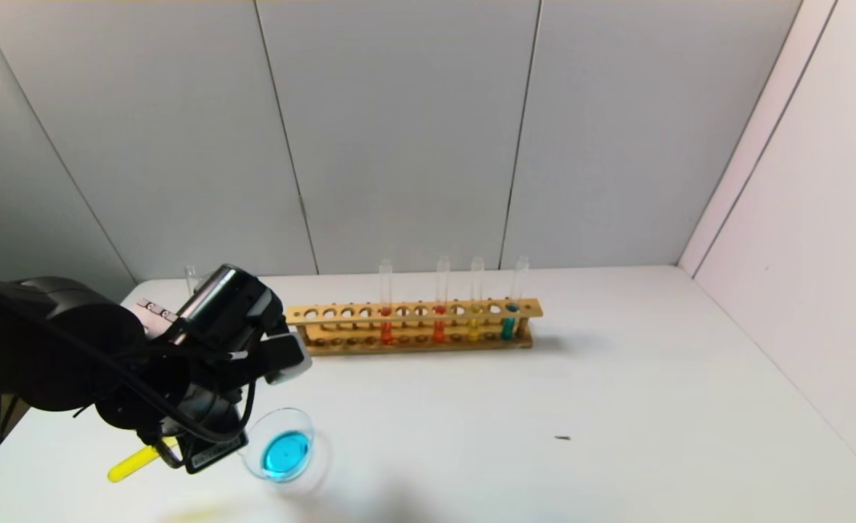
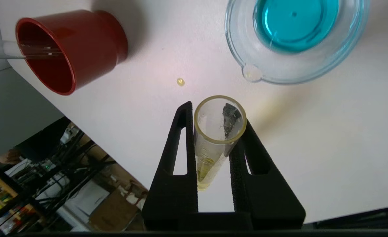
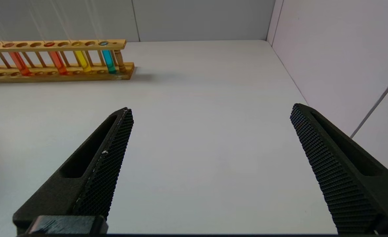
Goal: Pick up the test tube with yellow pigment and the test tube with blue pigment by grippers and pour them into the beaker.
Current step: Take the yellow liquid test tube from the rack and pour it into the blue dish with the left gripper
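My left gripper [image 2: 218, 113] is shut on the test tube with yellow pigment [image 2: 213, 144]. The tube is tilted, with its open mouth facing up beside the beaker [image 2: 296, 42], not over it. In the head view its yellow end [image 1: 133, 463] sticks out left of the gripper, next to the beaker [image 1: 280, 443]. The beaker holds blue liquid. A second yellow tube [image 1: 474, 328] and a test tube with blue pigment [image 1: 508, 325] stand in the wooden rack [image 1: 413, 312]. My right gripper [image 3: 210, 112] is open and empty over bare table, outside the head view.
A dark red cup [image 2: 82, 49] with an empty glass tube [image 2: 32, 52] leaning in it stands near the table's left edge. A yellow drop [image 2: 180, 82] lies on the table between cup and beaker. Two orange-red tubes [image 1: 386, 330] stand in the rack.
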Motion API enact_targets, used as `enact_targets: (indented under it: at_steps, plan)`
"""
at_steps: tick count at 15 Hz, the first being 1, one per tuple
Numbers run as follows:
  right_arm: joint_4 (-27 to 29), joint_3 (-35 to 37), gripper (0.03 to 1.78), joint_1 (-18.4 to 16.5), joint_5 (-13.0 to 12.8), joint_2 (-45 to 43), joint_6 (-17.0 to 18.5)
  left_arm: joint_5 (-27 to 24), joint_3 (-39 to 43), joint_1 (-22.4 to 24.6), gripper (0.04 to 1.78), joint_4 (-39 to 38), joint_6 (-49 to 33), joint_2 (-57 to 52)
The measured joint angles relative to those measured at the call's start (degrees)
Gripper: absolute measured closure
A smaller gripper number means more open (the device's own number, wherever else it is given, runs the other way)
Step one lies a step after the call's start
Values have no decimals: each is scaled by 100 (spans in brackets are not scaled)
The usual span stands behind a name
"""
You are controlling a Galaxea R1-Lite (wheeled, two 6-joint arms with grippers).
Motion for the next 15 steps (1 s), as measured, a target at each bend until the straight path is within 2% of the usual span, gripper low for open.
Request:
enact_targets:
  at_steps: [3, 7, 15]
  plan:
    - [0, 0, 7, 0, 1, 0, 0, 272, 46, -215, 150, 540, 83, 126]
    - [0, 0, 7, 0, 1, 0, -1, 766, 0, -319, 150, 610, 215, 440]
    - [0, 0, 7, 0, 0, 0, -1, 1130, -588, -400, 150, 1276, 295, 1248]
